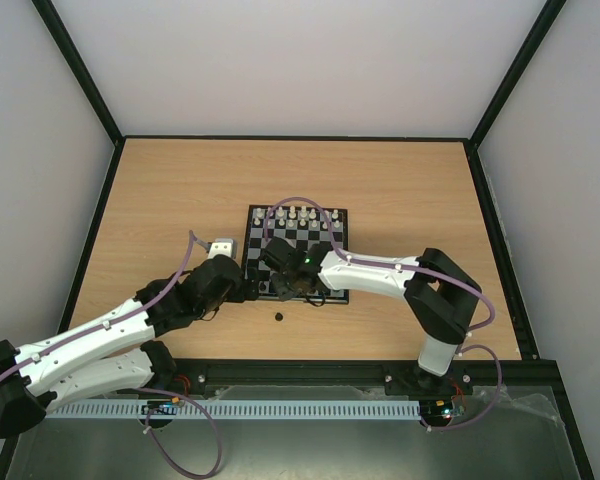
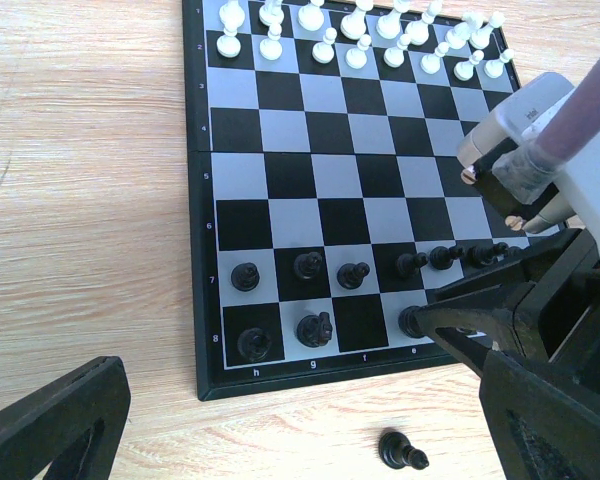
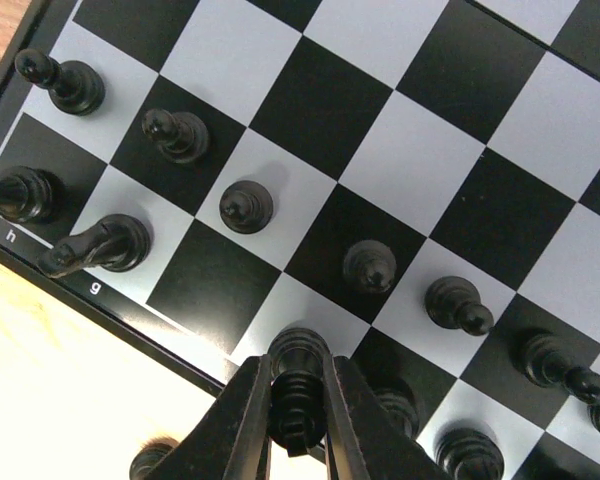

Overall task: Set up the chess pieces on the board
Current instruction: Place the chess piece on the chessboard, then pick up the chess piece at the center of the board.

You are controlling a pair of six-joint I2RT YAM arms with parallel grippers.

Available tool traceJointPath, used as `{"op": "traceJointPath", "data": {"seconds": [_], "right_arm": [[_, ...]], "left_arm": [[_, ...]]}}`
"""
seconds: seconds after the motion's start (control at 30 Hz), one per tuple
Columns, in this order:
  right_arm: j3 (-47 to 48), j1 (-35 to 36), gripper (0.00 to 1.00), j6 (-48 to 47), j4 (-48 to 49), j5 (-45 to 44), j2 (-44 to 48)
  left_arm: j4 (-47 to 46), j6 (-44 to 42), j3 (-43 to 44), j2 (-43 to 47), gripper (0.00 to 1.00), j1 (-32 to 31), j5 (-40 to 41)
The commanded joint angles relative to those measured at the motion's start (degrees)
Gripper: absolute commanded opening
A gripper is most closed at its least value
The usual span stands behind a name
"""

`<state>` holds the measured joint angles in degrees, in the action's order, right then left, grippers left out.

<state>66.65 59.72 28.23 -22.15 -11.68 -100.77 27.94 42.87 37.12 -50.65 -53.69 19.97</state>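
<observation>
Loose piece: one tiny black chess piece (image 2: 400,452) sits on the light wooden table top (image 1: 180,200), just off the near edge of the small black-and-pale-grey checkered board (image 1: 325,236).
Left claw: the black two-finger left gripper (image 1: 248,289) is by the board's near left corner, its jaws spread wide with nothing between them.
Right claw: the black two-finger right gripper (image 3: 298,362) is over the board's near edge, its jaws clamped on a turned black chess piece (image 3: 298,400). Whether that piece touches the board cannot be told.
Near rows: black chess pieces (image 3: 245,205) stand on the board's two nearest rows. A knight (image 3: 105,245) stands one square in from the corner, and the dark square beside it is bare.
Middle rows: bare squares.
Far rows: small white chess pieces (image 2: 360,30) fill the board's two farthest rows.
</observation>
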Motion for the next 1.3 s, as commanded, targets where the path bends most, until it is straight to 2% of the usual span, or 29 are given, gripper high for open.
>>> {"op": "traceJointPath", "data": {"seconds": [0.0, 0.2, 0.53, 0.77, 0.87, 0.93, 1.27], "right_arm": [[1.5, -0.6, 0.15, -0.9, -0.9, 0.3, -1.5], [1.2, -0.7, 0.18, -0.9, -0.7, 0.3, -1.5], [-1.0, -0.7, 0.39, -0.4, -1.6, 1.6, 6.5], [-6.9, -0.7, 0.65, 1.6, -4.1, -2.8, 20.4], [-9.3, -0.7, 0.8, 2.7, -5.0, -4.2, 24.9], [-10.8, -0.7, 0.98, 3.4, -5.2, -4.6, 27.4], [-15.7, -0.7, 0.99, 5.2, -6.0, -5.6, 35.6]], "left_arm": [[0.2, -0.2, -0.4, 0.4, 0.99, 0.2, 0.1], [0.2, -0.3, -0.4, 0.4, 0.99, 0.1, 0.1], [0.7, -0.2, 0.5, -0.3, 0.99, 0.2, -1.1], [0.8, 0.6, 0.9, -4.5, 0.99, -2.6, -3.4], [0.4, 2.0, 0.6, -6.5, 0.99, -5.1, -3.4], [0.1, 3.3, 1.0, -8.3, 0.99, -7.3, -2.9], [0.8, 10.5, 4.6, -18.7, 0.99, -18.5, 0.7]]}}
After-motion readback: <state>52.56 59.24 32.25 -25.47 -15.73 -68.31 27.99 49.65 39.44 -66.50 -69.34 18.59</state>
